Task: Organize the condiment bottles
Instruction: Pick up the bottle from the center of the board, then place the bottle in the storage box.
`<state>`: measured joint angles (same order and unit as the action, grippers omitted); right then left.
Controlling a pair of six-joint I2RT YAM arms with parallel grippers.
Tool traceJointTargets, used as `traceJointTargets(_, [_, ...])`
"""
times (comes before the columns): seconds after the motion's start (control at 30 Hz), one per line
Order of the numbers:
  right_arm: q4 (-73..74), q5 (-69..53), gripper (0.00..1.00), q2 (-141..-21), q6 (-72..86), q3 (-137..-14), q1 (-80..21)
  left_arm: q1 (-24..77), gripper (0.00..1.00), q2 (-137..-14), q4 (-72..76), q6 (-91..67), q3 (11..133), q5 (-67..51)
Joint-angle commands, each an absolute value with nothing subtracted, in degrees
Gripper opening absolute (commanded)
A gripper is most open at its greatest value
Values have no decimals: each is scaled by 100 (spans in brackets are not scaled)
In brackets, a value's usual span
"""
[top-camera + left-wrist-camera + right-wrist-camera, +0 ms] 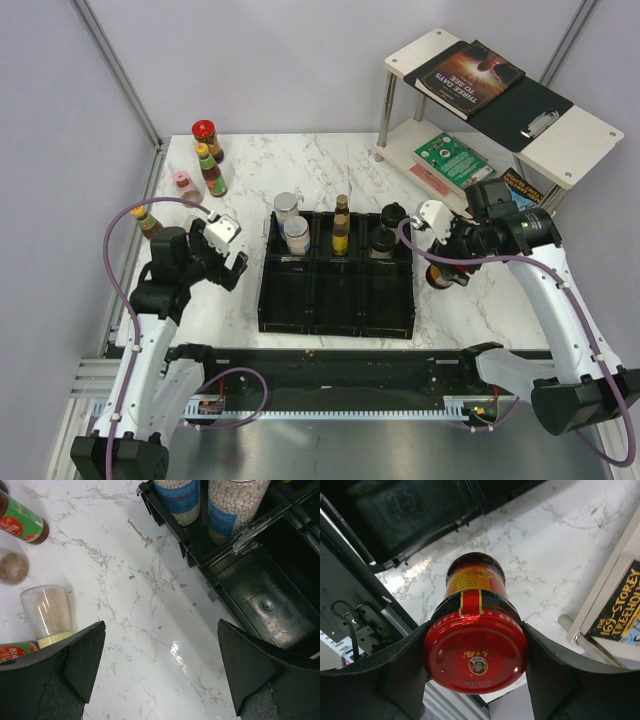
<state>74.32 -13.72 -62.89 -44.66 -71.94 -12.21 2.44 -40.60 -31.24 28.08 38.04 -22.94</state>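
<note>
My right gripper [445, 262] is shut on a red-capped jar [476, 652] with a yellow label and holds it just right of the black tray [335, 300]; its fingers [402, 670] press both sides of the lid. My left gripper [161, 625] is open and empty over bare marble, left of the tray [265, 600]. Two clear silver-lidded jars [292, 222], a slim dark bottle [341, 225] and two black-lidded jars [385, 230] stand in the tray's back row. A red-capped jar [207, 140], yellow-capped sauce bottles [211, 172] [147, 221] and a pink-lidded shaker [186, 185] stand at the left.
A white two-level shelf [560, 140] with books [478, 75] stands at the back right, close to my right arm; its leg and one book [620, 610] show in the right wrist view. A shaker [47, 610] and a sauce bottle [20, 522] stand near my left finger.
</note>
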Motion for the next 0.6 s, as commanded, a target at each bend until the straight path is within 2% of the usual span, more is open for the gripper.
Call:
traceJointTargets(0.0, [7050,-1301,0,-6547,-3780,-7874,-1888,167,99,-4017,-2988,2663,3744,-2478])
traceJointTargets(0.2, [6514,-800,0,-6899,-3085,-7910,-3198,132,99,-4069,-2997,2663,3735,-2522])
traceJointTargets(0.57, [5986,-984,0,-7198,-3103,-7630,-3480,79,99,-4104,-2988,2672,3735,-2566])
